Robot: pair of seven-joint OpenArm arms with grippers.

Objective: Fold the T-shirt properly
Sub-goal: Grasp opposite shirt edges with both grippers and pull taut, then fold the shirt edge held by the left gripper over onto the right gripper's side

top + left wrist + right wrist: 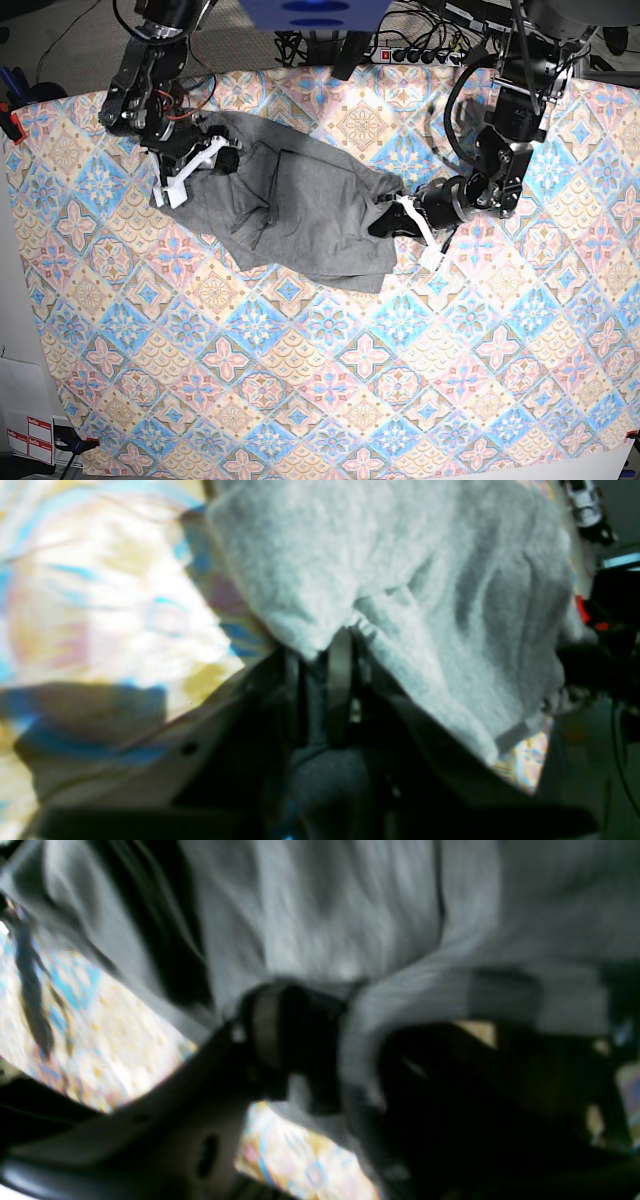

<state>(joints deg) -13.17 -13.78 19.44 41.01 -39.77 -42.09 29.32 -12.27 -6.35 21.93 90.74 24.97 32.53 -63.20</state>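
T-shirt (300,215) lay crumpled on the patterned tablecloth (330,400), far half of table, w/ an arm at each end.

Grey fabric was bunched & creased, spread between the two arms, w/ a fold ridge running down its middle. Left gripper (392,222) was at the shirt's edge on the base view's right side; in the left wrist view its fingers (340,675) were pinched together w/ grey cloth caught between them, fabric draping up & away over the tablecloth. Right gripper (222,158) sat at the opposite end, near the upper corner; the right wrist view was blurred, showed cloth bunched over & round the fingers (270,1025), but couldn't tell how far apart jaws stood or if they'd really got hold.
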